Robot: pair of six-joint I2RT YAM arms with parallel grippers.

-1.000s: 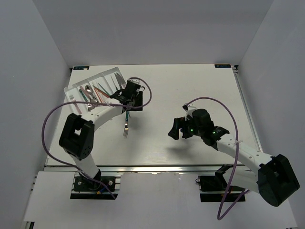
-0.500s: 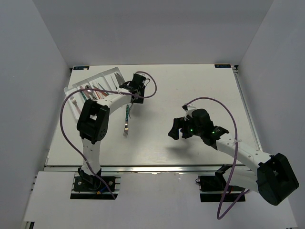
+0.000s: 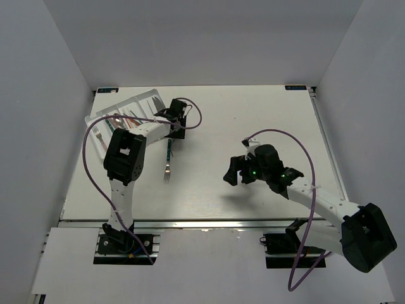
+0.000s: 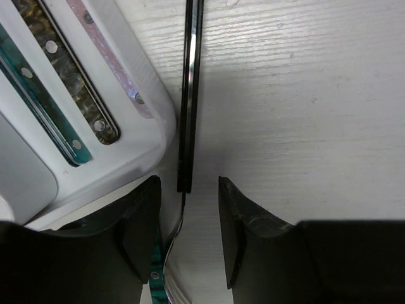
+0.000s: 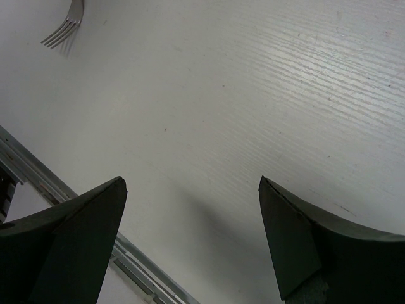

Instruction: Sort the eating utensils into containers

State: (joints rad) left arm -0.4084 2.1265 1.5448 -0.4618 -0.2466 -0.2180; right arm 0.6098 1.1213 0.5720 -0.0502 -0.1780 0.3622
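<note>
You have one fork (image 3: 167, 171) lying lengthwise on the worktop (image 3: 253, 114), tines toward the near edge. The left jaws stand half-apart astride one black handle (image 4: 188, 95), and the right jaws are wide.

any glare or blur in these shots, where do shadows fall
Left wrist: a glare streak runs along the black handle, with shade on the table around it; right wrist: a soft shadow lies between the right gripper's dark fingers; top external: even light, sharp.
</note>
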